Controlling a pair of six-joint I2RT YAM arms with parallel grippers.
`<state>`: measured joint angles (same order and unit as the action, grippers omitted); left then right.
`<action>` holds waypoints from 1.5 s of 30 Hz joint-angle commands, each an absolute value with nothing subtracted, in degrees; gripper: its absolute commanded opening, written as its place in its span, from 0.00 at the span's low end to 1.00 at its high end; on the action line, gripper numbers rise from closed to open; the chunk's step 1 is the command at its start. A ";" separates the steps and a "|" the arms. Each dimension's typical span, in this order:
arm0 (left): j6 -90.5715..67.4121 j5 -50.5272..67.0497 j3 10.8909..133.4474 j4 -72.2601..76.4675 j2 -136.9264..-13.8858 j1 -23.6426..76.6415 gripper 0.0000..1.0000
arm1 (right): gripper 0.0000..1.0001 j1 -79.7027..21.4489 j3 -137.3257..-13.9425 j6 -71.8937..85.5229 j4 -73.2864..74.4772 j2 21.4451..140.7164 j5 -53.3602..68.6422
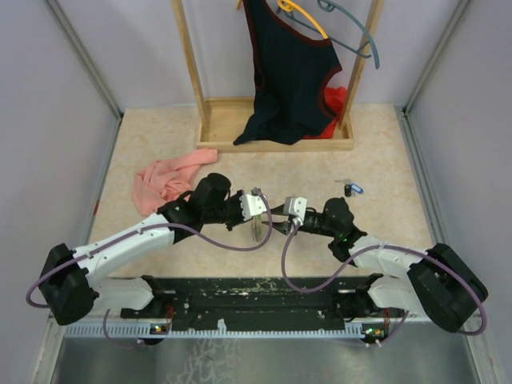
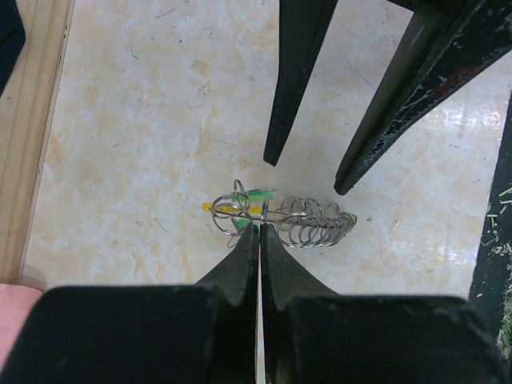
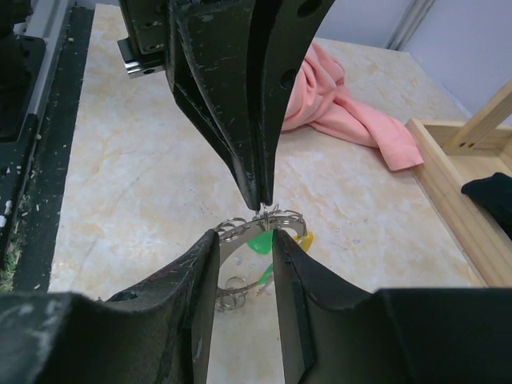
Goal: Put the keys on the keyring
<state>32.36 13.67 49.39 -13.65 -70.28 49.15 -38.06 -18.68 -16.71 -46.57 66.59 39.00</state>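
Centre of the top view: left claw (image 2: 260, 228) clenched on the keyring (image 2: 308, 222) over the tabletop (image 1: 384, 224); right claw (image 3: 246, 235) released, straddling the green key (image 3: 258, 242); other keys (image 1: 352, 189) lie right of centre.

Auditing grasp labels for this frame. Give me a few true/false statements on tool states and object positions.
1. The left tool is shut on the thin grey wire keyring. True.
2. The right tool clamps the keyring too. False: its jaws stand open, gripping nothing.
3. A small blue-headed metal key lies on the beige table, away from both tools. True.
4. The crumpled pink cloth lies on the table's right side. False: left side.
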 commanded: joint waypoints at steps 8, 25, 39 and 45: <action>34.61 17.90 50.48 -13.92 -68.04 50.04 0.01 | 0.28 -37.62 -21.18 -18.65 -53.38 70.78 40.03; 35.03 18.65 50.36 -13.67 -68.94 50.37 0.01 | 0.18 -37.65 -21.92 -18.37 -55.26 73.36 41.33; 36.32 19.46 49.08 -13.25 -68.33 50.58 0.06 | 0.00 -37.67 -21.45 -17.09 -56.95 74.04 41.61; 36.13 18.61 46.52 -11.41 -66.57 50.54 0.24 | 0.00 -37.62 -21.14 -16.44 -58.17 74.14 42.05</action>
